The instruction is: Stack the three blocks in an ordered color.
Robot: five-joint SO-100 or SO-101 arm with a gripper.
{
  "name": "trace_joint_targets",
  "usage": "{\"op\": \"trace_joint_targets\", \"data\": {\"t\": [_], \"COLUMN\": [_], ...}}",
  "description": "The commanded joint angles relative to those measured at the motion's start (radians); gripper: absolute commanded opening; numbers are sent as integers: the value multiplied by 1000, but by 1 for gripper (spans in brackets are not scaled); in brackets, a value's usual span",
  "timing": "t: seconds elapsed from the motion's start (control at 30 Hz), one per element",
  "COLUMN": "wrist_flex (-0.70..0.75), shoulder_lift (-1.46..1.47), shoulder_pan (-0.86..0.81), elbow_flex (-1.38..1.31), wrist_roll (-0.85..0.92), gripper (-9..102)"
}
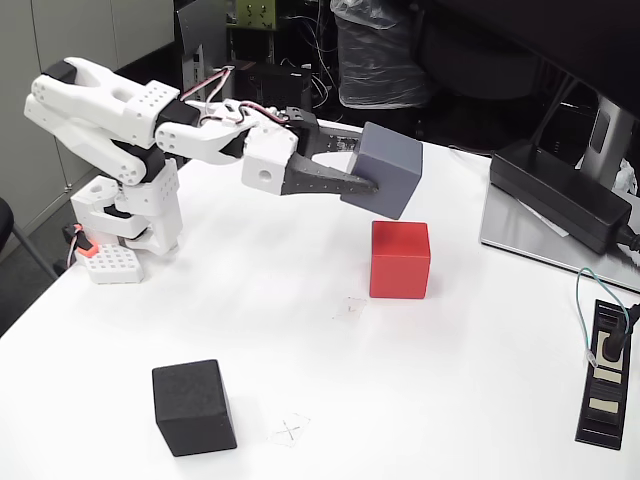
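In the fixed view the white arm reaches from the left, and its gripper (365, 172) is shut on the slate grey block (385, 168), which hangs tilted in the air. Just below and slightly right of it, the bright red block (400, 260) sits on the white table (450, 380) with a small gap between the two. The black block (193, 407) rests alone near the front left of the table. One dark finger (325, 180) crosses the grey block's near side; the other finger is mostly hidden behind the block.
A flat black power brick (560, 195) lies on a grey laptop-like slab at the right. A black power strip (605, 375) with a green cable sits at the right edge. The arm's base (130, 220) stands at the left. Faint pencil crosses mark the table.
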State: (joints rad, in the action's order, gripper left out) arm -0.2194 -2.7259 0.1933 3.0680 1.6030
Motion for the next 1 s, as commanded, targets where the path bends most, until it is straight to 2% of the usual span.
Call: {"op": "trace_joint_targets", "data": {"t": [0.0, 0.3, 0.97], "wrist_flex": [-29, -32, -32], "shoulder_lift": [29, 201, 307], "shoulder_pan": [-2, -8, -9], "elbow_flex": [-8, -86, -175], "wrist_roll": [14, 14, 2], "gripper": [4, 3, 3]}}
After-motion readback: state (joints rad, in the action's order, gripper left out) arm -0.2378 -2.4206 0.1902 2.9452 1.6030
